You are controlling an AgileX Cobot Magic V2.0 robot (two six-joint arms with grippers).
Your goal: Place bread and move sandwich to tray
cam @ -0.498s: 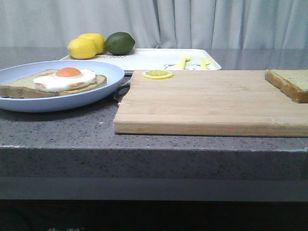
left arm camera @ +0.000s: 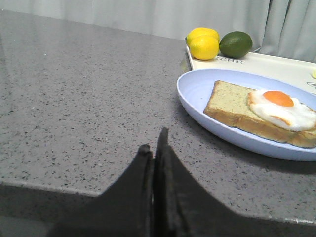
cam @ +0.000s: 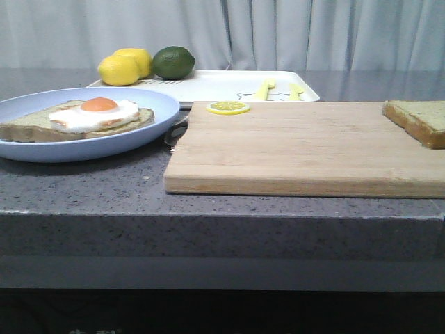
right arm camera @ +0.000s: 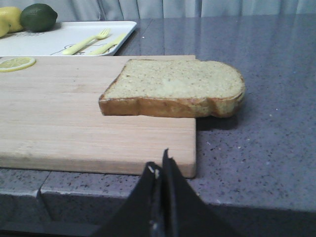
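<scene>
Grey speckled stone made up the counter (cam: 83, 191), and both arms sat low at its near edge, out of the front view. The left gripper (left arm camera: 154, 148) pointed forward across bare stone with its dark jaws pressed together, holding nothing. Ahead of it and off to one side sat the pale-blue plate (left arm camera: 197, 91), well apart from the jaws, carrying the sandwich (left arm camera: 256, 111): so far a single slice of bread topped with a fried egg (left arm camera: 281, 106).

The right gripper (right arm camera: 162, 165) was also closed and empty, its tips level with the counter's front edge, just short of the near edge of the wooden cutting board (right arm camera: 64, 123). The bread (right arm camera: 173, 88) lay flat straight beyond those jaws, apart from them, resting on the board's far corner with its rounded end hanging past the board's side edge over the counter.

In the front view, the bread (cam: 419, 120) sat at the board's (cam: 299, 149) far right, the plate (cam: 149, 104) lay at the left just beside the board, and the tray (cam: 222, 85) stood behind both. On the tray were a yellow fork (right arm camera: 86, 42) and knife (right arm camera: 108, 43). Two lemons (cam: 125, 66) and an avocado (cam: 173, 62) sat at its back left corner. A lemon slice (cam: 228, 107) rested on the board's far edge.
</scene>
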